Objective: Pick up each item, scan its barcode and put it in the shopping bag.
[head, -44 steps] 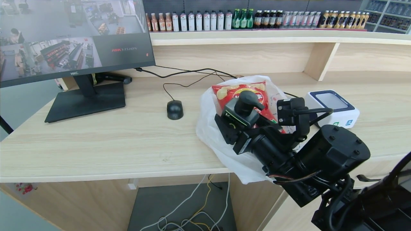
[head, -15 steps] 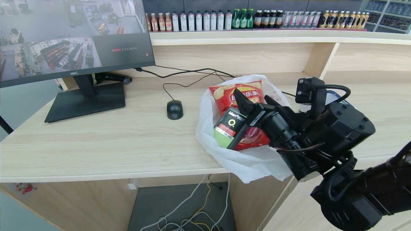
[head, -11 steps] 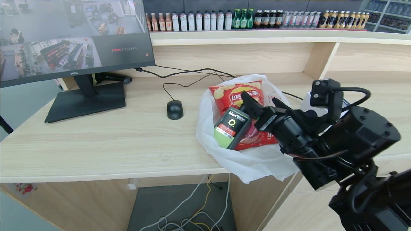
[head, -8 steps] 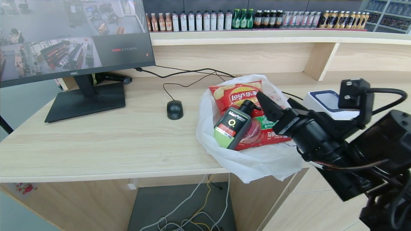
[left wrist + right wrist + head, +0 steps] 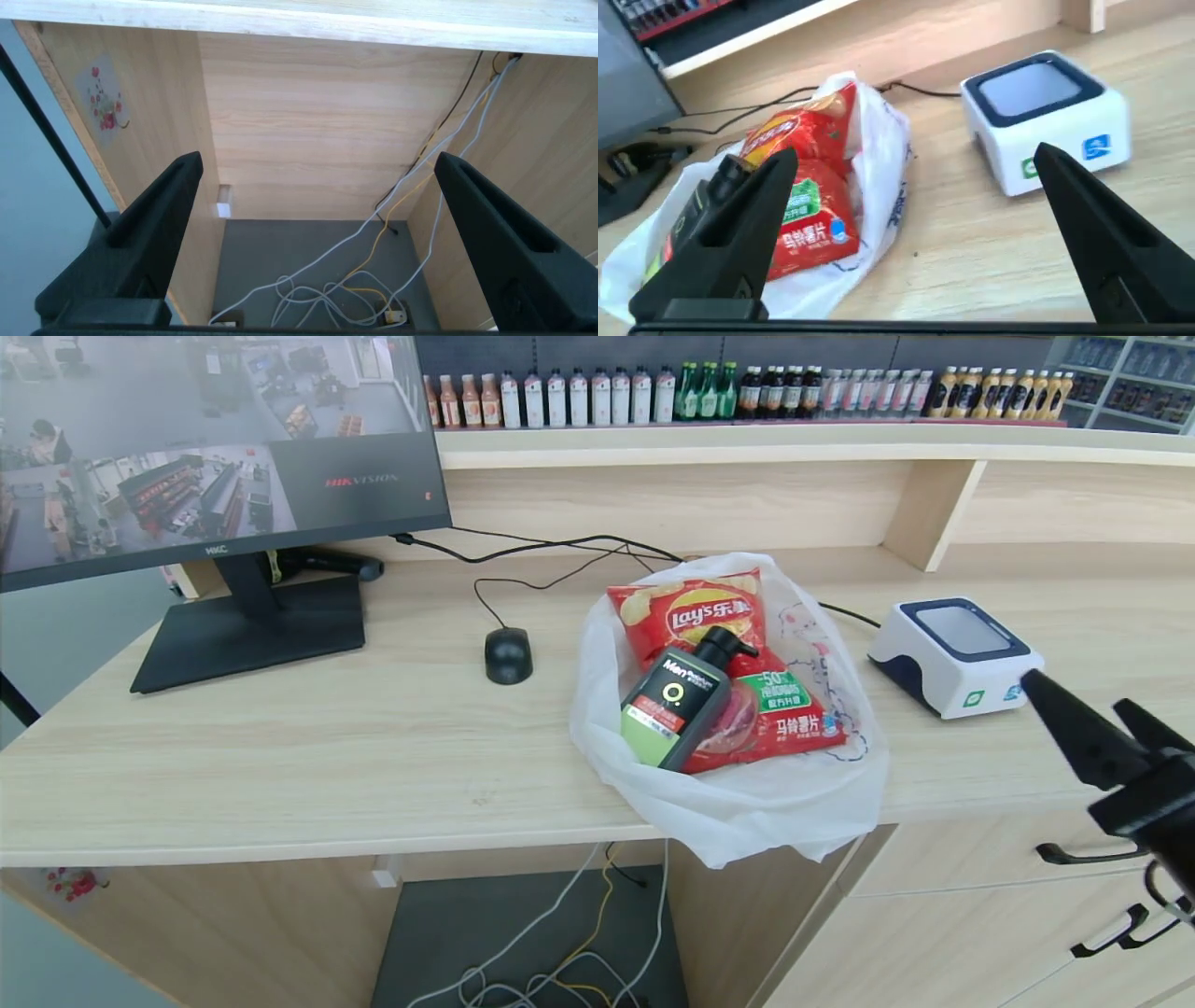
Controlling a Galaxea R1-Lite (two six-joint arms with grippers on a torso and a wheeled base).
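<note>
Right hand (image 5: 1074, 689): withdrawn from shopping bag (image 5: 747, 812) to near right, spread open, empty; bottle (image 5: 681, 700) now lying on crisp packet (image 5: 695, 607) inside. Advice: retreat clear of scanner (image 5: 957, 653), bag rim undisturbed.

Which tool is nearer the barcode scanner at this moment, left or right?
Right. The right tool hangs open close beside the scanner, on its right. The left tool is down below the counter, facing the cables underneath.
</note>
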